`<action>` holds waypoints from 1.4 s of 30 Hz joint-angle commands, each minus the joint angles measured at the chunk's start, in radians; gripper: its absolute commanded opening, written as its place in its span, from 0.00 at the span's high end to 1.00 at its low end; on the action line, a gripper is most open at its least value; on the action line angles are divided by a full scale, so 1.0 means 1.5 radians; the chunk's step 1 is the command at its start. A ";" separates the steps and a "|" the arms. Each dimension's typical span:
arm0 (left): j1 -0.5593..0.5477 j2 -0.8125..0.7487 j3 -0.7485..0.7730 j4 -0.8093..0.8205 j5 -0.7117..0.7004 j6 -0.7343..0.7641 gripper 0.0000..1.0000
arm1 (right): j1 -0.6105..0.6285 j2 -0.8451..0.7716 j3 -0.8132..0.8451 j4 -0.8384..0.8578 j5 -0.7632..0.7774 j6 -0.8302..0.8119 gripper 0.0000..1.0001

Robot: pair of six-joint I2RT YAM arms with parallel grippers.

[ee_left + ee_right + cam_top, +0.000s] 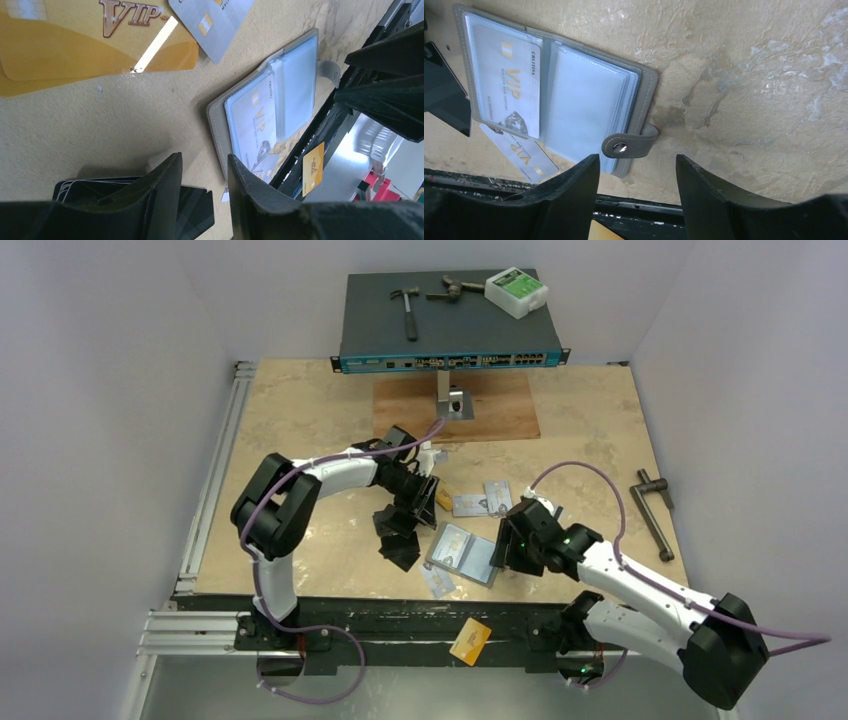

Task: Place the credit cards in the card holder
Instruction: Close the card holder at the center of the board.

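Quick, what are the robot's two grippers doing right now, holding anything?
Left gripper: open, holding nothing.
Right gripper: open, holding nothing.

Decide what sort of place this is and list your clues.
Probably a robotics lab test cell: plain white panel walls box in a tan marbled tabletop, with a flat teal metal network switch and a dark-handled hammer as props.

Left arm (330, 472) elbow out, angled inward, left gripper (204, 167) narrowly parted, empty, right arm (640, 590) stretched low, right gripper (638, 167) wider apart, empty
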 commanded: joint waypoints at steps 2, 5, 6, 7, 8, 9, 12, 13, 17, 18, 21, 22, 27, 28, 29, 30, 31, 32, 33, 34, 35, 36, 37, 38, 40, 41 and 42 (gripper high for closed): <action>-0.021 -0.036 -0.023 0.042 0.006 -0.033 0.62 | 0.018 0.045 0.049 0.010 0.027 -0.005 0.41; -0.035 -0.030 -0.028 0.047 -0.006 -0.038 0.62 | 0.020 0.065 0.050 0.015 0.043 -0.002 0.44; -0.039 -0.026 -0.029 0.048 -0.009 -0.040 0.62 | 0.020 0.069 0.050 0.019 0.044 -0.003 0.44; -0.040 -0.023 -0.030 0.049 -0.011 -0.043 0.62 | 0.021 0.075 0.051 0.021 0.045 -0.003 0.45; -0.041 -0.020 -0.029 0.050 -0.013 -0.046 0.62 | 0.023 0.083 0.052 0.021 0.045 -0.004 0.45; -0.042 -0.017 -0.028 0.052 -0.014 -0.049 0.62 | 0.025 0.091 0.051 0.019 0.049 -0.005 0.46; -0.045 -0.014 -0.023 0.052 -0.014 -0.055 0.62 | 0.025 0.090 0.039 0.019 0.060 0.005 0.53; -0.046 -0.013 -0.021 0.053 -0.015 -0.056 0.62 | 0.025 0.084 0.035 0.020 0.066 0.013 0.59; -0.047 -0.009 -0.018 0.053 -0.008 -0.062 0.62 | 0.025 0.049 0.021 0.015 0.078 0.037 0.87; -0.047 -0.009 -0.018 0.053 -0.007 -0.062 0.63 | 0.025 0.043 0.017 0.012 0.079 0.041 0.88; -0.048 -0.011 -0.021 0.056 -0.004 -0.065 0.63 | 0.025 0.032 -0.002 0.014 0.073 0.049 0.89; -0.047 -0.012 -0.023 0.057 -0.004 -0.066 0.63 | 0.025 0.030 -0.009 0.017 0.069 0.051 0.89; -0.045 -0.033 -0.033 0.044 -0.024 -0.061 0.62 | 0.025 0.028 -0.026 0.029 0.062 0.056 0.93; -0.044 -0.039 -0.037 0.039 -0.030 -0.059 0.61 | 0.025 0.030 -0.026 0.029 0.062 0.055 0.94; -0.043 -0.043 -0.039 0.035 -0.034 -0.058 0.61 | 0.025 0.032 -0.028 0.030 0.059 0.054 0.94; -0.043 -0.044 -0.038 0.026 -0.038 -0.059 0.59 | 0.025 0.034 -0.030 0.032 0.055 0.054 0.95; -0.043 -0.043 -0.038 0.018 -0.039 -0.060 0.51 | 0.026 0.036 -0.032 0.035 0.052 0.055 0.95; -0.044 -0.041 -0.039 0.016 -0.040 -0.062 0.47 | 0.026 0.038 -0.034 0.039 0.049 0.056 0.96; -0.043 -0.041 -0.043 0.020 -0.045 -0.065 0.45 | 0.026 0.040 -0.036 0.043 0.046 0.058 0.97; -0.043 -0.041 -0.047 0.025 -0.047 -0.069 0.44 | 0.026 0.042 -0.036 0.043 0.046 0.058 0.97; -0.043 -0.041 -0.047 0.024 -0.050 -0.071 0.44 | 0.027 0.043 -0.035 0.043 0.047 0.057 0.98; -0.044 -0.040 -0.044 0.022 -0.054 -0.073 0.43 | 0.027 0.043 -0.035 0.043 0.048 0.057 0.98; -0.044 -0.040 -0.042 0.020 -0.056 -0.074 0.43 | 0.027 0.045 -0.034 0.042 0.047 0.057 0.98; -0.044 -0.039 -0.040 0.018 -0.056 -0.074 0.43 | 0.027 0.045 -0.034 0.042 0.047 0.057 0.98; -0.046 -0.037 -0.037 0.015 -0.054 -0.075 0.43 | 0.028 0.044 -0.034 0.043 0.046 0.056 0.99; -0.047 -0.036 -0.038 0.015 -0.054 -0.076 0.43 | 0.028 0.045 -0.034 0.043 0.045 0.056 0.99; -0.049 -0.037 -0.038 0.016 -0.054 -0.076 0.43 | 0.028 0.045 -0.034 0.043 0.044 0.056 0.99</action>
